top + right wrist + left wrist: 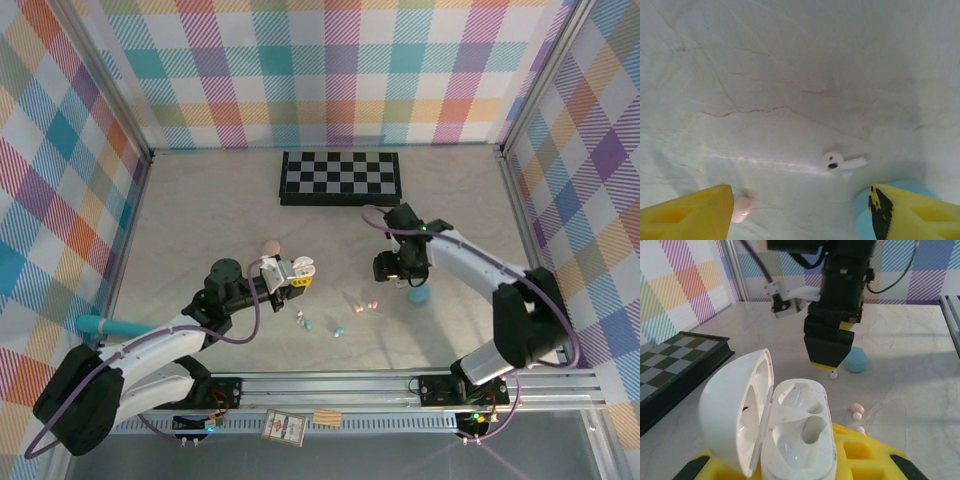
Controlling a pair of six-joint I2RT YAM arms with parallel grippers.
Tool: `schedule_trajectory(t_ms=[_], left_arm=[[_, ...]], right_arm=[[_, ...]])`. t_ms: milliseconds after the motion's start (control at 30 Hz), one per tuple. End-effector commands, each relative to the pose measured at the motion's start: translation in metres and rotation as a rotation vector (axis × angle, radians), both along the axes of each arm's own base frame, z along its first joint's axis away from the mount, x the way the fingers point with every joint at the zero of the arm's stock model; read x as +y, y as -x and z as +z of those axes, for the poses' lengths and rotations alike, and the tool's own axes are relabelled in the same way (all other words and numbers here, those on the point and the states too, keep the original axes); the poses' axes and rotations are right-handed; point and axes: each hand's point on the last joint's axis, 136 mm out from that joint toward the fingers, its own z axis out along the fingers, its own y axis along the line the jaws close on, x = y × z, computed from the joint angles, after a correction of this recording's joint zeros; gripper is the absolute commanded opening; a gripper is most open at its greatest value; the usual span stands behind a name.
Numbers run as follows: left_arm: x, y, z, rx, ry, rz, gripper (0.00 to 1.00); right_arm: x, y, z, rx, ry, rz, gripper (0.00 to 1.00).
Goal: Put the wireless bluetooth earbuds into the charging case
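Note:
My left gripper point(297, 271) is shut on a white charging case point(799, 436), which it holds above the table with the lid point(730, 407) swung open. Both of the case's sockets are empty. My right gripper point(801, 196) hangs open just above the table, its yellow fingers point(692, 210) on either side of a white earbud point(838, 161) that lies flat, touching neither finger. The left wrist view shows that earbud point(833, 374) right under the right gripper point(830, 364). More pink, teal and white earbuds point(338, 331) lie scattered between the arms.
A teal case point(419, 293) sits close beside the right gripper, and a pink case point(270, 246) lies behind the left one. A folded chessboard point(340, 177) lies at the back of the table. A teal object point(100, 324) rests at the left wall.

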Motion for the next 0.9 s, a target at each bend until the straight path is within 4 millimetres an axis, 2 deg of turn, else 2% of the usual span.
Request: schedule_trajectory(t_ms=[0,67,167,233,300,333,500,633,867], left_arm=[[0.004,0.003,0.004,-0.033,0.003,0.014,0.0],[0.006,0.003,0.005,-0.036,0.001,0.022,0.0],[0.007,0.004,0.006,-0.038,-0.001,0.023,0.0],[0.008,0.005,0.005,-0.039,-0.01,0.026,0.0],[0.01,0.005,0.005,-0.043,-0.016,0.033,0.0],[0.01,0.005,0.005,-0.046,-0.017,0.036,0.0],[0.01,0.004,0.003,-0.047,-0.027,0.035,0.0],[0.01,0.004,0.0,-0.044,-0.031,0.036,0.0],[0.009,0.004,-0.001,-0.044,-0.034,0.032,0.0]], right_arm=[[-0.016,0.017,0.001,0.098,0.193,0.274,0.7],[-0.02,0.012,0.001,0.143,0.271,0.338,0.68],[-0.02,0.015,-0.009,0.214,0.341,0.512,0.67],[-0.023,0.016,-0.014,0.257,0.388,0.565,0.63],[-0.03,0.009,-0.015,0.28,0.457,0.543,0.54],[-0.031,0.007,-0.015,0.296,0.48,0.536,0.53],[-0.027,0.0,-0.026,0.323,0.555,0.577,0.52],[-0.017,0.001,-0.032,0.334,0.586,0.624,0.47],[-0.018,0.005,-0.039,0.382,0.637,0.676,0.42]])
